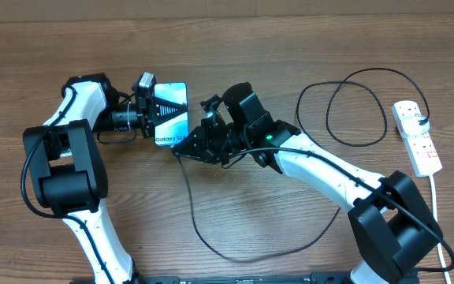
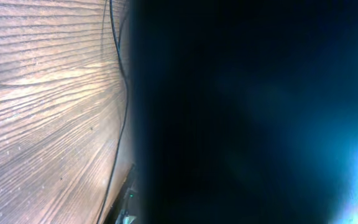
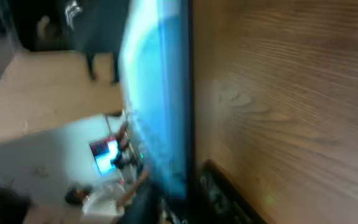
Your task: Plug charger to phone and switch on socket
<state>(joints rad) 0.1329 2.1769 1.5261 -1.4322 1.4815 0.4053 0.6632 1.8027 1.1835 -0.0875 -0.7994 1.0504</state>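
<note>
Overhead: left tool clenched on the phone, right tool at its edge, grip unclear.

The phone sits left of centre, its blue screen showing upward. The charger, a thin black cable, curves from beside it and loops to the white socket at far right.

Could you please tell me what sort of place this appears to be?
Likely a robotics lab bench: a left arm and right arm at a wooden table, with a phone, charger cable and power strip.
</note>
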